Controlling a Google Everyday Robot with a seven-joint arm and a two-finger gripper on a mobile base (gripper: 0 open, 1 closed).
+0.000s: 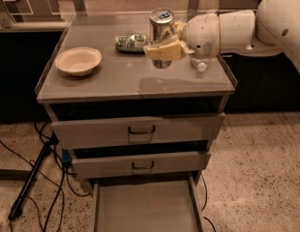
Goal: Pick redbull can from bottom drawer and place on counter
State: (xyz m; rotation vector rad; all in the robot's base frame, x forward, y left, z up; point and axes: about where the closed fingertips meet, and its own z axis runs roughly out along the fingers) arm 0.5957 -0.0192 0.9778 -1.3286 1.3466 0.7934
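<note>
Done: redbull can out of bottom drawer, 6 o'clock.
Tool: gripper squeezes can over counter, 12 o'clock.
Left: set down, let go.

Three drawers are counted in the cabinet, the bottom drawer pulled out. On the counter, one bowl, one green packet and one clear bottle are seen. One redbull can is clasped by the one gripper over the counter.
</note>
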